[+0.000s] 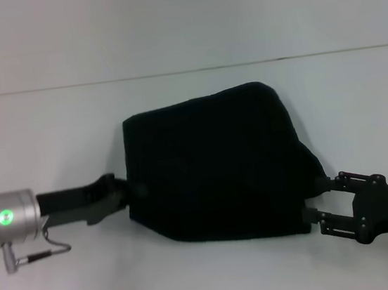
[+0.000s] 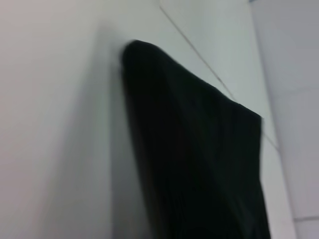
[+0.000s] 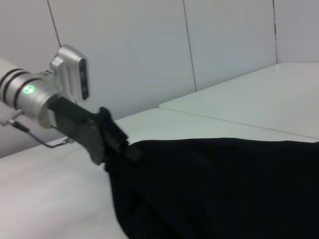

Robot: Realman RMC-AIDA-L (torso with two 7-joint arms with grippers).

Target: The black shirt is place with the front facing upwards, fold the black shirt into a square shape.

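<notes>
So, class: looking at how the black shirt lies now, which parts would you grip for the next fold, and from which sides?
Grip the two side edges of the black shirt, coming in low from left and right. It lies as a flat folded slab on the white table, so only its edges offer purchase. The left gripper and right gripper already sit at those edges.

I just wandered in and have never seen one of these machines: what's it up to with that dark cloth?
A two-armed robot is folding the black shirt on a white table. The shirt already lies as a compact, roughly square bundle, plain black side up. The left claw is at the bundle's left edge and appears to pinch it. The right claw is at the near right corner, against the cloth.
</notes>
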